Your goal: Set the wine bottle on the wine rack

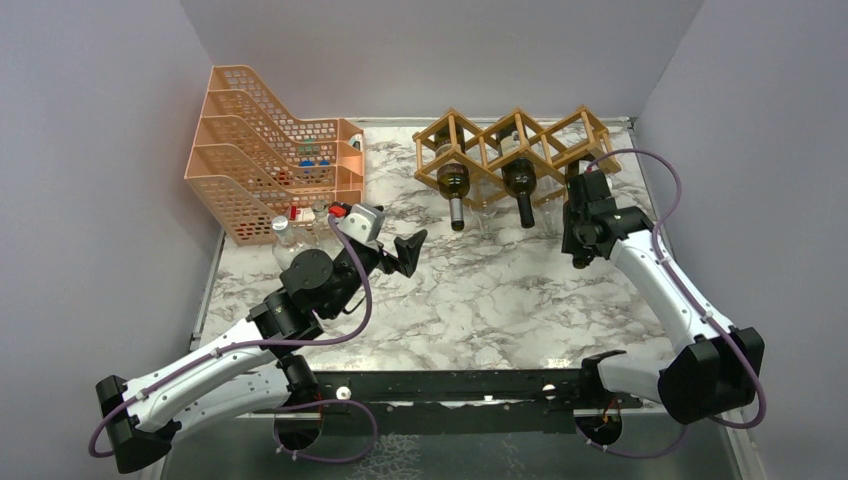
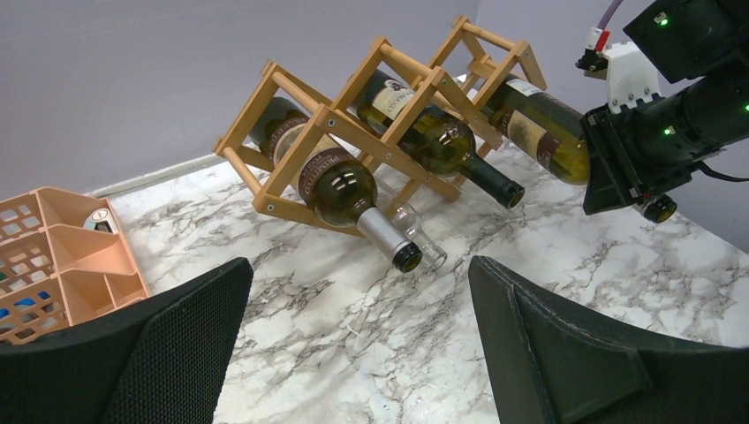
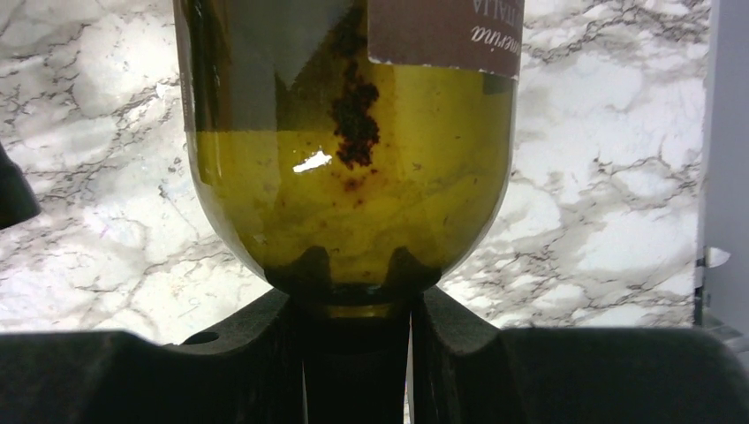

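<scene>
Far left corner of the desk (image 1: 480, 300): an orange mesh tray (image 1: 265, 150), tiered, with small items in its front compartments, too small to identify. Just in front of it, a clear plastic bottle (image 1: 283, 235) standing upright. Next, the left arm (image 1: 220, 360) extended from the near left corner, left fingers (image 1: 412, 245) spread wide and holding nothing, hovering above bare marble left of centre. From the left wrist, both black textured pads of the left fingers (image 2: 159, 353) far apart at the bottom of the view, aimed toward the rack. Along the far edge, right of centre, the wine rack (image 1: 487, 140), a light wooden lattice of three diamond cells, equally plain from the left wrist (image 2: 331, 115). Left cell: a dark green bottle (image 1: 455, 185), neck tilted down toward the near edge. Middle cell: a second dark bottle (image 1: 520, 185), lying the same way. Under these two, something clear like a bottle neck (image 2: 422, 243), not identifiable with certainty. Right cell: the wine bottle (image 2: 539, 132), labelled body still mostly outside the lattice, neck sticking out toward the near edge. Right fingers (image 1: 578, 240) clamped on that neck just below the shoulder, the right arm (image 1: 660, 280) extended from the near right corner. From the right wrist, green glass of the wine bottle (image 3: 353, 177) filling the view, neck pinched between the right fingers (image 3: 459, 340), marble behind.
</scene>
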`<move>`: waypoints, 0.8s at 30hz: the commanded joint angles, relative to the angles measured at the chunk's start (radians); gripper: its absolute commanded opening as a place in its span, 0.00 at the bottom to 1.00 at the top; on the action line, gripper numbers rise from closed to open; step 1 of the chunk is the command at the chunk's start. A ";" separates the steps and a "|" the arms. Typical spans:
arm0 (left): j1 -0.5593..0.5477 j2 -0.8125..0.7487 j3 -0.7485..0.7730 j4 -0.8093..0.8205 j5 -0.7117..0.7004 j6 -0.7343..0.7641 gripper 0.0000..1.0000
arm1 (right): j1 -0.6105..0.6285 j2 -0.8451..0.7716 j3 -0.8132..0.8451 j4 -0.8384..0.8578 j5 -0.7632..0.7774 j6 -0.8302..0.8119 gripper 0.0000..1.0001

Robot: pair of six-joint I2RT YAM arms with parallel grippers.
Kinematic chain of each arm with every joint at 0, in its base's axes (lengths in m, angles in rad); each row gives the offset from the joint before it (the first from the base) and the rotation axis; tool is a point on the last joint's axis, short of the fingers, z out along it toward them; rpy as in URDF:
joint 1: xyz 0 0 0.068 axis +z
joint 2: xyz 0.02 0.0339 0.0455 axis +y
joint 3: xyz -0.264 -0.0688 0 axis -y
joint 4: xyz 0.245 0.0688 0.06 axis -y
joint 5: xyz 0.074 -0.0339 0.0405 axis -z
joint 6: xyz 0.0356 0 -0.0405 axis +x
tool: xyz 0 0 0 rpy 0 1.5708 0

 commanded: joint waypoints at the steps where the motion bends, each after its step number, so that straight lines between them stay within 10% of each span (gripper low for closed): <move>1: -0.004 -0.018 -0.011 0.004 -0.009 -0.011 0.99 | -0.016 0.027 0.072 0.179 -0.063 -0.133 0.01; 24: -0.005 0.002 -0.020 0.004 -0.016 0.015 0.99 | -0.118 0.269 0.161 0.400 -0.143 -0.546 0.02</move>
